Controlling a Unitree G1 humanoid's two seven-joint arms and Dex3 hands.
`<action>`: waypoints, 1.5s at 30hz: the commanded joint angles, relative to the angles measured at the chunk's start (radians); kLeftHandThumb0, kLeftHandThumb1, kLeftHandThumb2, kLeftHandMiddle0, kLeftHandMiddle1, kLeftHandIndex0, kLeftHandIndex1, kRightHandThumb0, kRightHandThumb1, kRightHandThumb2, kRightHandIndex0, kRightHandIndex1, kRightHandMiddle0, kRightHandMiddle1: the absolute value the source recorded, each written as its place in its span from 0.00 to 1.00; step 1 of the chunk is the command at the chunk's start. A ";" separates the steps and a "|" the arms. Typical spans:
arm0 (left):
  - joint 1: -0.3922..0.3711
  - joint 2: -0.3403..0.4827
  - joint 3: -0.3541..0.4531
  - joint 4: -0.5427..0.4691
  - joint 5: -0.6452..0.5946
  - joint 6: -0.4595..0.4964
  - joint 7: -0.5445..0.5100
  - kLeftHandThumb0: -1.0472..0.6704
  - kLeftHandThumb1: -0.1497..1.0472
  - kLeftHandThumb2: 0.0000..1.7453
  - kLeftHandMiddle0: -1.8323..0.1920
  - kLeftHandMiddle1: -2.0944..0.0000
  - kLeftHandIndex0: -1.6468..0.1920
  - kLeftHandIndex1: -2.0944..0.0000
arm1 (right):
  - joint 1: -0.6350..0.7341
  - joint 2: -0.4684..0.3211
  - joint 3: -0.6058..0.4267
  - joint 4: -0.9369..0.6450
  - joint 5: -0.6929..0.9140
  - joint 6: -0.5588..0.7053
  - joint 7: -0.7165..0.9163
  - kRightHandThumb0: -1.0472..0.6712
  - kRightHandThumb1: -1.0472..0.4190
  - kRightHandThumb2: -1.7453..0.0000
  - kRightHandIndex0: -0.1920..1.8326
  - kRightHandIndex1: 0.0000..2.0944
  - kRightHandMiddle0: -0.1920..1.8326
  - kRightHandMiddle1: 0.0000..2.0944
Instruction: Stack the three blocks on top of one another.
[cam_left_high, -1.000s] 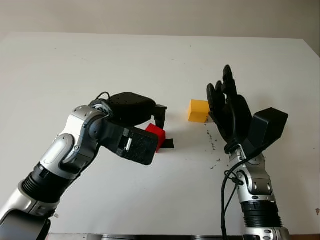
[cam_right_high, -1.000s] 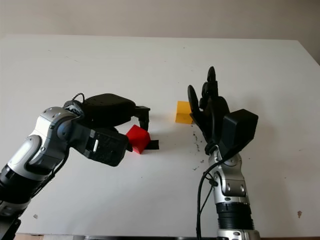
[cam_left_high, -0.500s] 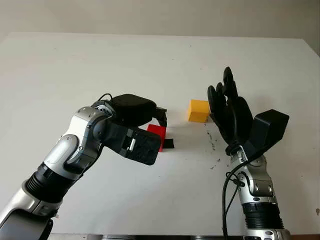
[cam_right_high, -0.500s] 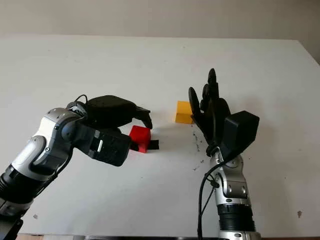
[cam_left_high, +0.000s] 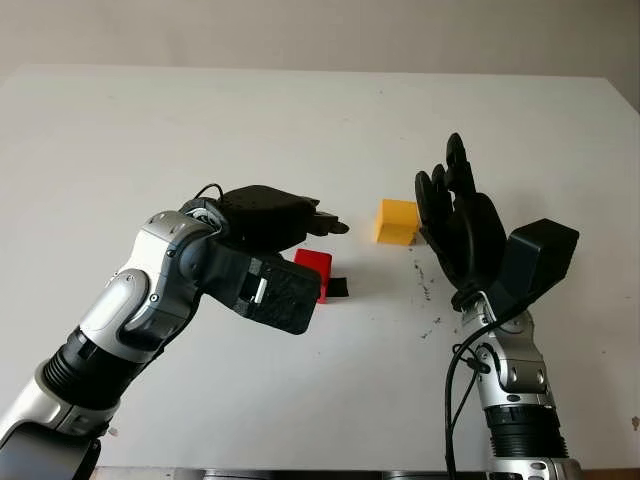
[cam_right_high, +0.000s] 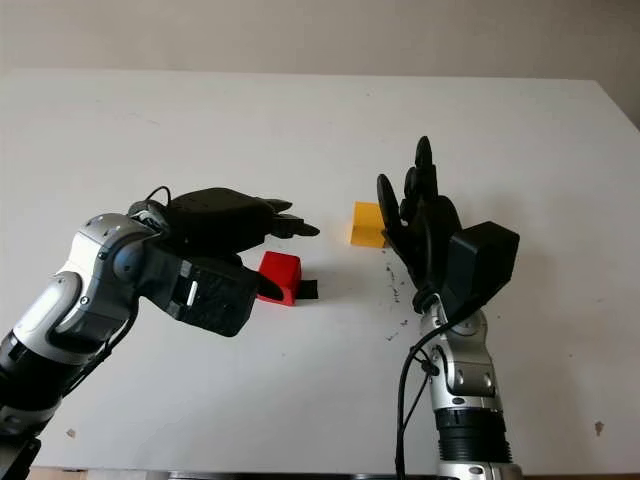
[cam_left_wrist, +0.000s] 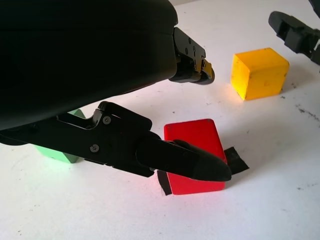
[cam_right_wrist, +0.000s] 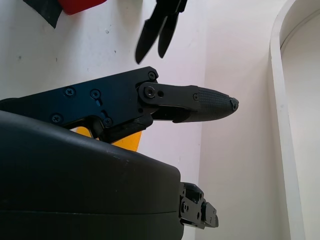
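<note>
The red block (cam_left_high: 316, 268) sits flat on the table on a strip of black tape (cam_left_high: 338, 288). My left hand (cam_left_high: 305, 228) hovers just above and behind it, open, with its fingers stretched out over the block and not touching it. A yellow block (cam_left_high: 397, 221) stands to the right of the red one. My right hand (cam_left_high: 455, 205) is held upright and open just right of the yellow block. In the left wrist view a green block (cam_left_wrist: 60, 154) shows behind the hand's lower finger (cam_left_wrist: 185, 160), on the side away from the yellow block (cam_left_wrist: 258, 72).
The white table (cam_left_high: 300, 400) has dark scuff marks (cam_left_high: 428, 290) in front of the yellow block. Its far edge meets a pale wall, and its right edge (cam_left_high: 625, 110) lies well to the right of my right arm.
My left hand has uncurled its fingers and let go of the red block, which went from tilted in the grasp to lying flat on the tape. The right hand has not moved.
</note>
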 joint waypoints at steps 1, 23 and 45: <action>0.016 0.009 0.029 -0.028 -0.018 0.012 -0.001 0.18 1.00 0.05 0.92 0.99 0.86 0.97 | -0.006 -0.013 -0.002 -0.004 0.002 -0.008 0.005 0.25 0.00 0.74 0.00 0.00 0.00 0.00; 0.263 -0.232 0.579 -0.093 -0.514 -0.004 0.583 0.20 0.97 0.03 0.96 0.98 0.92 0.98 | -0.029 -0.050 -0.014 -0.026 -0.004 0.027 -0.003 0.23 0.00 0.76 0.00 0.00 0.01 0.01; 0.539 -0.361 0.644 -0.022 -0.686 -0.179 0.822 0.22 1.00 0.32 0.99 0.98 0.98 1.00 | -0.264 -0.382 0.037 0.105 -0.217 -0.061 0.126 0.20 0.11 0.98 0.04 0.03 0.06 0.04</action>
